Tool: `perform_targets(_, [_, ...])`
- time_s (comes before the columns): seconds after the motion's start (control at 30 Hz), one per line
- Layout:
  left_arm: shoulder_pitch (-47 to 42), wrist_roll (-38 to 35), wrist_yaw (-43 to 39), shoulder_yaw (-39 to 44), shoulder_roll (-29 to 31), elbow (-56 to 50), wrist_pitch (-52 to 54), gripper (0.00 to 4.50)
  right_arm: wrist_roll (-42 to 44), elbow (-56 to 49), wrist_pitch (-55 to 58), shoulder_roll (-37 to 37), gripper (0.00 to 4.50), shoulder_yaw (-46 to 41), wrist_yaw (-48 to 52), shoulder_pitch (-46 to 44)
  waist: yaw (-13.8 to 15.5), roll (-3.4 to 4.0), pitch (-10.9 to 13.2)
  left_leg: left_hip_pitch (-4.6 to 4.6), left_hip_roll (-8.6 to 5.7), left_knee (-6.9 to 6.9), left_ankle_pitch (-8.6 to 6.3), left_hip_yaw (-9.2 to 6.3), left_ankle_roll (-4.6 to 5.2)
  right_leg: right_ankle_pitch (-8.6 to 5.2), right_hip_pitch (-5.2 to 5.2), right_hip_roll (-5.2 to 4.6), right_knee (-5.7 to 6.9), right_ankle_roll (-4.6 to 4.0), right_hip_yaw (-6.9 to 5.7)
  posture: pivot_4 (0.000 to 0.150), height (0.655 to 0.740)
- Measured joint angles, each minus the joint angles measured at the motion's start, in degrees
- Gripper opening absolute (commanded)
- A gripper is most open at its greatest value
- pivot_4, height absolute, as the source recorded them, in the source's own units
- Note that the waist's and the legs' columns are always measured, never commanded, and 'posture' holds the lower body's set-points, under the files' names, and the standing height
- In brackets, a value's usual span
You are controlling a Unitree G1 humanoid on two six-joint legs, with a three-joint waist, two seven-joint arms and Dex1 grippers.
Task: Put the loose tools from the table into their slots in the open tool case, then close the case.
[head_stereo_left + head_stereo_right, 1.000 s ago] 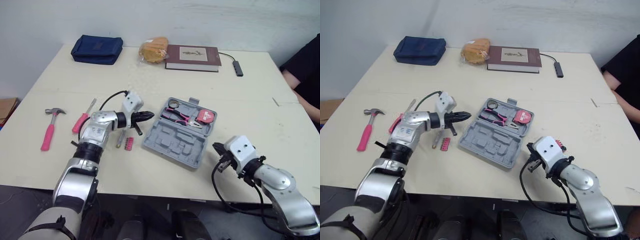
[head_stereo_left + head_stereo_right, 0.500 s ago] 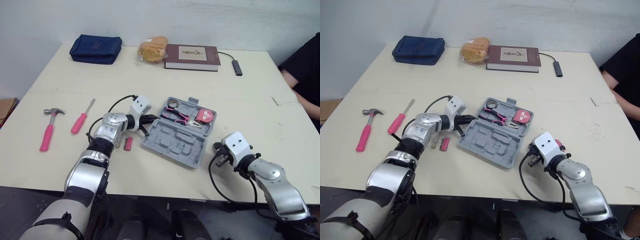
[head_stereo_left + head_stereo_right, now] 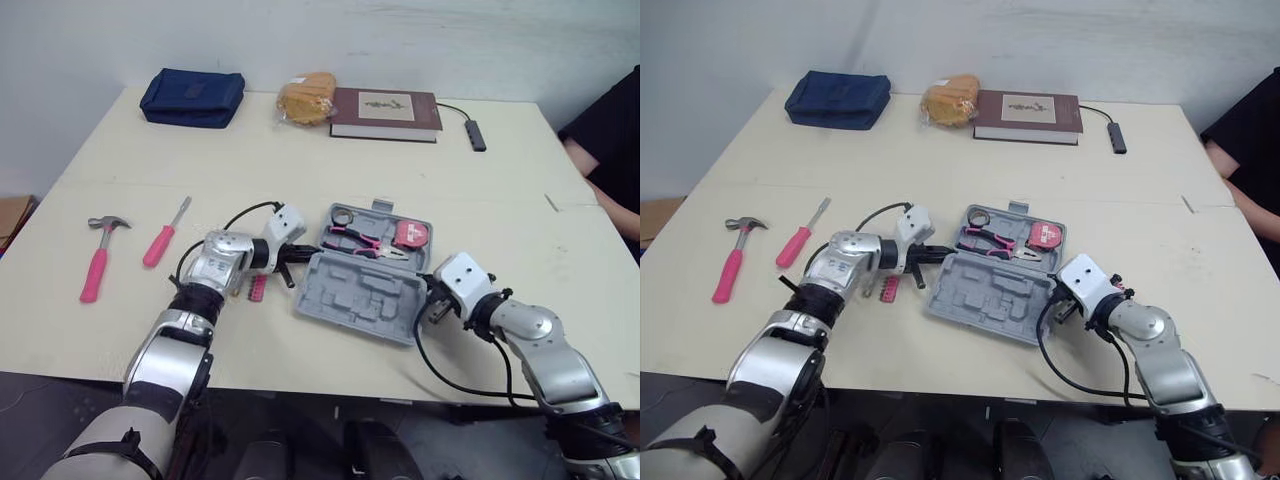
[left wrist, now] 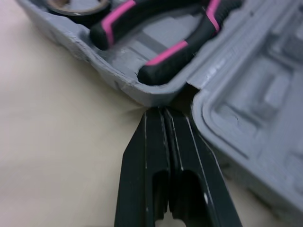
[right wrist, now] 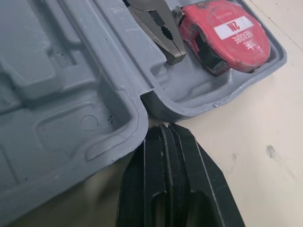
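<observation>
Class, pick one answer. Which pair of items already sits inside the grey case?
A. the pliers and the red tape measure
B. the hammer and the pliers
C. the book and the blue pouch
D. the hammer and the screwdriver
A: the pliers and the red tape measure lie in the grey case, while the hammer and the screwdriver lie on the table to its left.
</observation>
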Motion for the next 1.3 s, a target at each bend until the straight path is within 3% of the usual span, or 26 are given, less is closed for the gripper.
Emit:
perform_targets(0.27, [7.2,0.1,-6.4,-3.2,5.6,-15.6,3.5,0.00,1.3,-5.3,0.7,-2.8,0.06,-0.5,5.2,4.1,0.0,0.01,0.0,0.01,0.00,0.01,0.00,-0.02,0.02,0.00,0.01,-0.01,-0.19,0.00,0.02,0.150,0.7400])
perform_targets(0.53, [13.1,-0.2,-7.0,-3.0,8.6,-26.5,8.4,0.00,1.4,-7.0,1.5,-2.7,0.06,0.2,6.1,4.7,-0.2,0.01,0.0,0.03,0.04,-0.03,-0.14,-0.02,0.26,0.00,0.01,0.00,-0.22,-0.01,0.03,0.150,0.7400])
perform_targets(1.0, [15.0,-2.0,-6.7,-1.4,12.1,-29.2,10.1,0.00,2.1,-8.0,0.2,-2.6,0.06,0.8,7.4,5.8,-0.2,0.01,0.0,0.05,0.05,-0.06,-0.16,-0.04,0.28,-0.01,0.01,0.00,-0.26,-0.02,0.01,0.150,0.7400])
perform_targets(1.3, [19.9,-13.4,-12.6,10.8,17.7,-30.6,3.1,0.00,9.1,-11.8,-14.5,-5.7,0.06,-15.9,13.7,21.0,0.0,0.08,0.0,0.17,0.05,-0.07,-0.23,-0.05,0.40,-0.01,0.21,-0.04,-0.35,-0.02,-0.02,0.150,0.7400])
